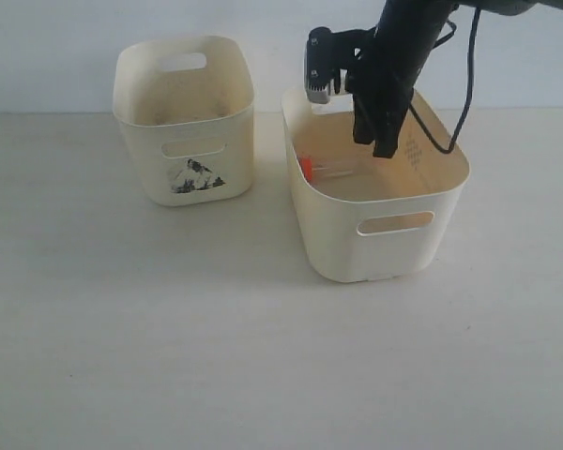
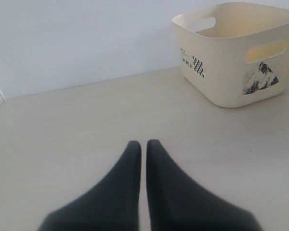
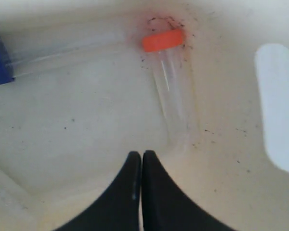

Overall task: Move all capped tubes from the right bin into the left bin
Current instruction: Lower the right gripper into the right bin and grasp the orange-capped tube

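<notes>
The right bin (image 1: 394, 246) is the wider plain cream bin. On its scuffed floor lie an orange-red-capped tube (image 3: 168, 82) and a blue-capped tube (image 3: 48, 53); the exterior view shows only the orange cap (image 1: 306, 168). My right gripper (image 1: 375, 141) hangs inside this bin's opening, shut and empty (image 3: 141, 155), short of the orange-capped tube. The left bin (image 1: 183, 122) with the black mountain picture (image 2: 260, 79) stands at the back left. My left gripper (image 2: 141, 144) is shut with nothing in it, low over the table, far from that bin and outside the exterior view.
The pale table (image 1: 169, 337) spreads around both bins, with a white wall (image 1: 56, 47) behind. A black cable (image 1: 464, 94) hangs from the right arm over the right bin's far corner. A handle slot (image 3: 277, 106) shows in the right bin's wall.
</notes>
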